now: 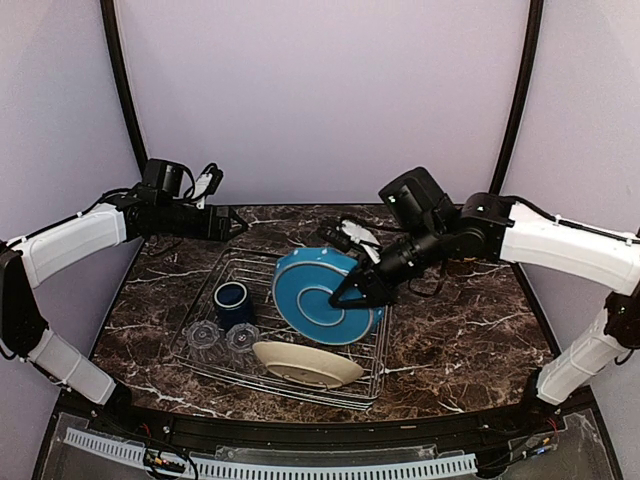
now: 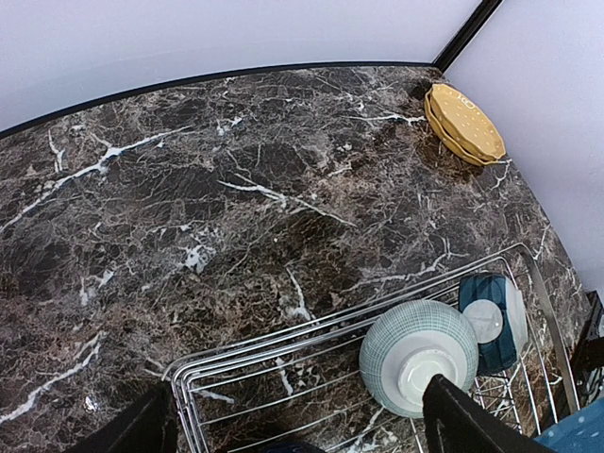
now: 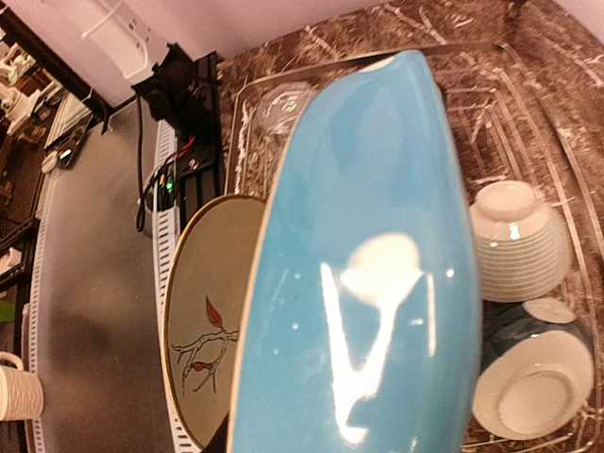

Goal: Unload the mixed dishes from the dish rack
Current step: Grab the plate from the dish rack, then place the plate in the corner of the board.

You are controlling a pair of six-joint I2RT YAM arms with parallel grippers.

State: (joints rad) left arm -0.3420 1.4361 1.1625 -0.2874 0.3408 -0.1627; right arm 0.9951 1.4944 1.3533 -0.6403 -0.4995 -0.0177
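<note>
Right, the dish rack (image 1: 245, 268) sits mid-worktop; right gripper (image 1: 345, 296) clamps the blue plate (image 1: 310, 290), tilted above it. Next, the cream plate (image 1: 305, 365) rests at the rack's near edge; left gripper (image 1: 238, 222) gapes empty near the worktop's far-left corner.

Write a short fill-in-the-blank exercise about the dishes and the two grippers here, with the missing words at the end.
1. The large tilted plate in the right gripper is ____ in colour.
2. The yellow plate lies on the ____, not in the dish rack.
3. The pale striped bowl and the teal bowl beside it stand upside ____.
4. The left gripper is ____ and holds nothing.
Missing words: blue; table; down; open.
</note>
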